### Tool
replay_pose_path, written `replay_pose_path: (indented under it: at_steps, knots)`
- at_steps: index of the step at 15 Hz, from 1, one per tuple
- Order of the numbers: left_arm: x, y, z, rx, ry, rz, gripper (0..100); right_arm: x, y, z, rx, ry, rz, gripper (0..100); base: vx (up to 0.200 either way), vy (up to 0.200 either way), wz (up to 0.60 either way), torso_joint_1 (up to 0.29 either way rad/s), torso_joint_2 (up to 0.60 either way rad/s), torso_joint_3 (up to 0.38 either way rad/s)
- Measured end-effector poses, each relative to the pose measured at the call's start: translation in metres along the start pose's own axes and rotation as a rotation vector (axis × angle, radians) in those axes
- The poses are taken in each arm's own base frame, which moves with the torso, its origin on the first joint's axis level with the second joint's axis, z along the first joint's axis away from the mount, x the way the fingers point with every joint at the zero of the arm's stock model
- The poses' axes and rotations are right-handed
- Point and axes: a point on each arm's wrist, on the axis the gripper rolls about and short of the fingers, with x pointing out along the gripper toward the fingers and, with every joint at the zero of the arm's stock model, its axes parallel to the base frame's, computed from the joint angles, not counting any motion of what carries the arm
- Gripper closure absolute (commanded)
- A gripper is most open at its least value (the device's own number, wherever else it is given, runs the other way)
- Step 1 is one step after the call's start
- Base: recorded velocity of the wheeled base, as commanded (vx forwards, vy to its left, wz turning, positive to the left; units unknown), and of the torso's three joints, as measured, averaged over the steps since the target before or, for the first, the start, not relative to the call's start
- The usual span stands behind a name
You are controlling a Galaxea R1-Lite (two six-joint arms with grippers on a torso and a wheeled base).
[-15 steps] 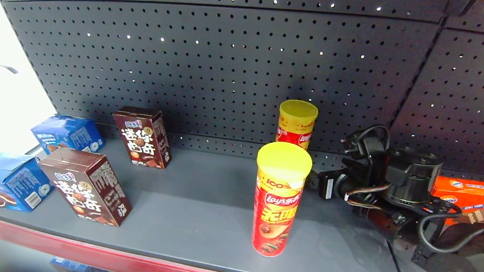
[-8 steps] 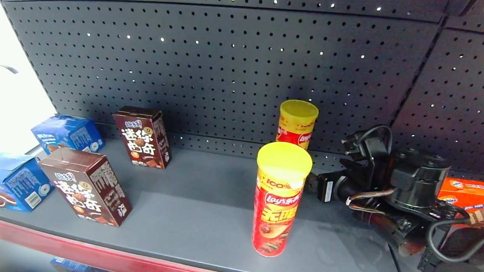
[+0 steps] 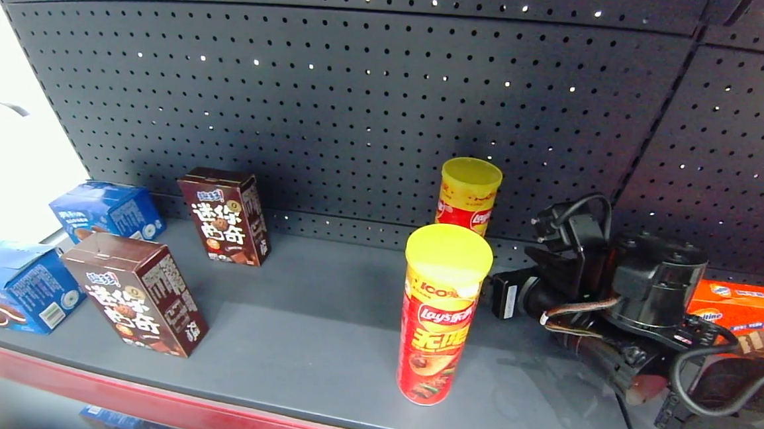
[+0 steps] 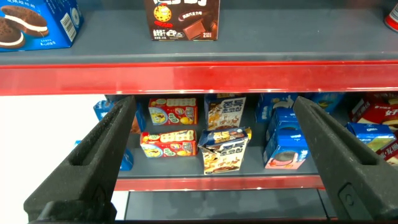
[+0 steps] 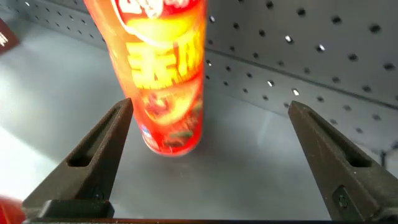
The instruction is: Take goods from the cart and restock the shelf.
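Two red chip cans with yellow lids stand on the grey shelf (image 3: 321, 343): the front can (image 3: 439, 317) near the middle and the rear can (image 3: 468, 193) by the pegboard. My right arm (image 3: 569, 299) lies low on the shelf just right of them, its fingers hidden behind the front can. In the right wrist view my right gripper (image 5: 211, 109) is open, and a chip can (image 5: 165, 81) stands upright just beyond its fingertips, untouched. My left gripper (image 4: 214, 99) is open and holds nothing, below the shelf's red front edge (image 4: 199, 78).
Two brown cookie boxes (image 3: 135, 292) (image 3: 226, 215) and two blue boxes (image 3: 9, 284) (image 3: 107, 211) stand at the shelf's left. An orange box (image 3: 741, 309) lies at the right behind my arm. A lower shelf holds several snack boxes (image 4: 224, 140).
My right arm drew a little to the right, then came back left toward the cans. The cans and boxes have stayed put.
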Motion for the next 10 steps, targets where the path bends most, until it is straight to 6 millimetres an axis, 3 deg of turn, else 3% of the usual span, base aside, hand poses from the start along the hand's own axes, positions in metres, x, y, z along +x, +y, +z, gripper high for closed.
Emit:
replay_pose_path:
  at_steps: [10]
  knots:
    - [0.000,0.000,0.000,0.000,0.000,0.000,0,0.030,0.007,0.006,0.009,-0.029,-0.012,0,0.000,0.000,0.00,0.000,0.00,0.000]
